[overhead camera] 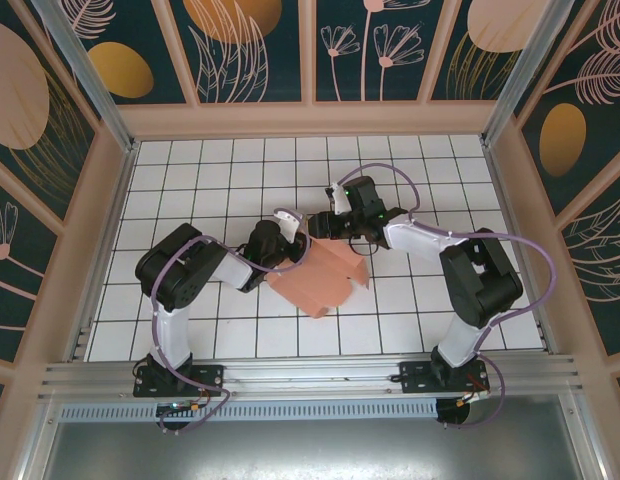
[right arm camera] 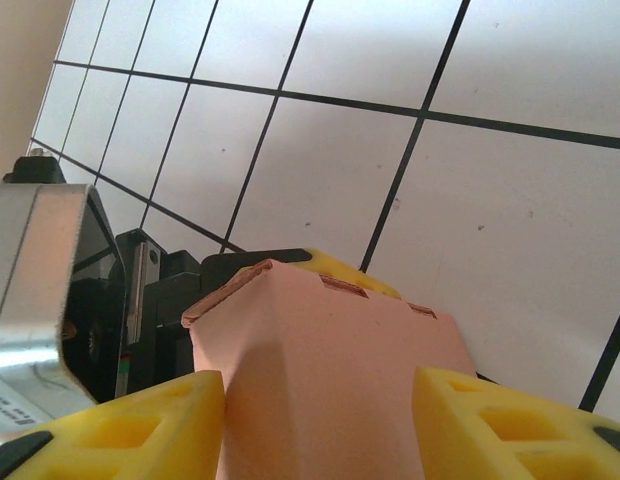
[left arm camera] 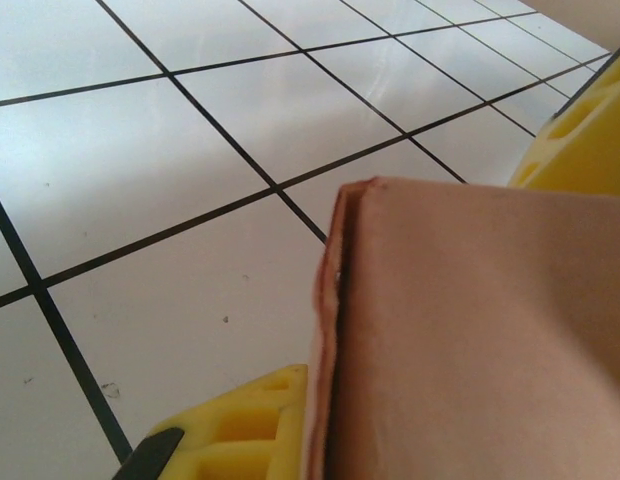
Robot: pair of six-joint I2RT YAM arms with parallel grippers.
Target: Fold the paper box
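Salmon-pink paper box (overhead camera: 320, 278) sits mid-counter (overhead camera: 190, 170) on the white tiles between the two arms. It's creased and partly folded, with small slots near one edge. Left claw (left arm camera: 410, 275) is pinched tight on a doubled edge. Right claw (right arm camera: 320, 392) is about half spread, with card beyond its yellow fingers (right arm camera: 120, 430). From above, the arms hide where the left claw meets the card.

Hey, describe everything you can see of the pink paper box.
The paper box is salmon-pink thin card, creased and partly folded, not yet closed, with slits near one edge. It lies mid-table on white tiles. The left hand pinches a doubled edge at its far end; the right hand is part open at a folded panel.
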